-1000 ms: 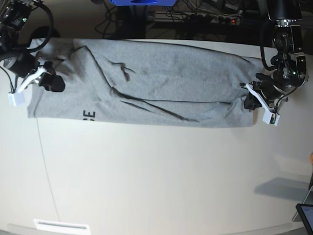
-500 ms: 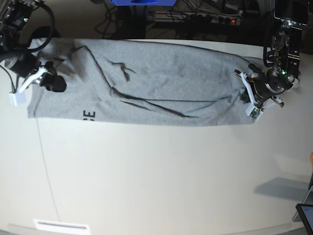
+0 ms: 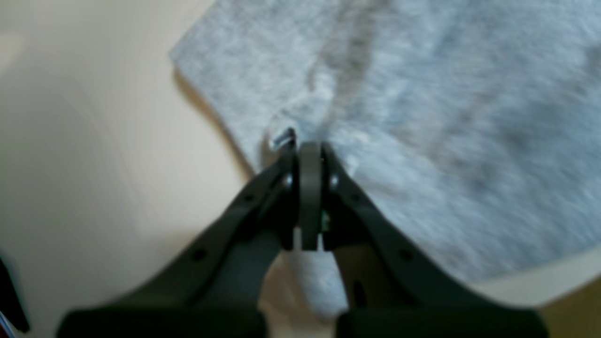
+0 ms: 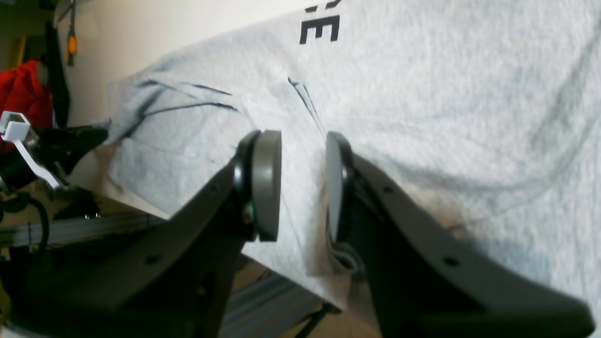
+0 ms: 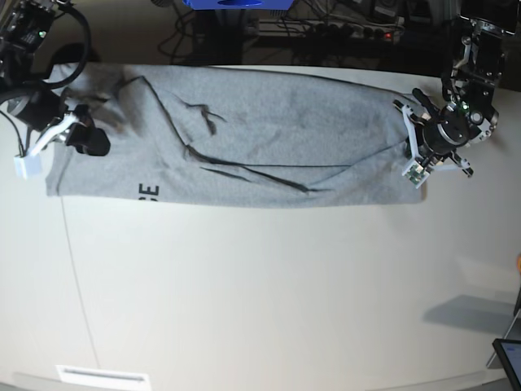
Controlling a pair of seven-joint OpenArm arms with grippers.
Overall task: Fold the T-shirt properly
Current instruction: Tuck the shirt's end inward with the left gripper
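Note:
The grey T-shirt (image 5: 260, 138) lies folded into a long band across the far side of the table, with black lettering (image 5: 148, 192) at its near left edge. My left gripper (image 5: 411, 147) is at the shirt's right end. In the left wrist view it (image 3: 310, 150) is shut, pinching the T-shirt (image 3: 446, 117) at its edge, and a fold of cloth hangs between the fingers. My right gripper (image 5: 88, 138) is over the shirt's left end. In the right wrist view it (image 4: 303, 141) stands open above the T-shirt (image 4: 446, 117), the lettering (image 4: 321, 28) beyond it.
The pale table (image 5: 260, 293) stretches toward the front. A dark device (image 5: 509, 358) sits at the front right corner and a white strip (image 5: 102, 376) at the front left. Cables and a power strip (image 5: 350, 32) run behind the table's far edge.
My left gripper has moved toward the far edge along the shirt's right end and turned, drawing that end in slightly. The right gripper has hardly moved.

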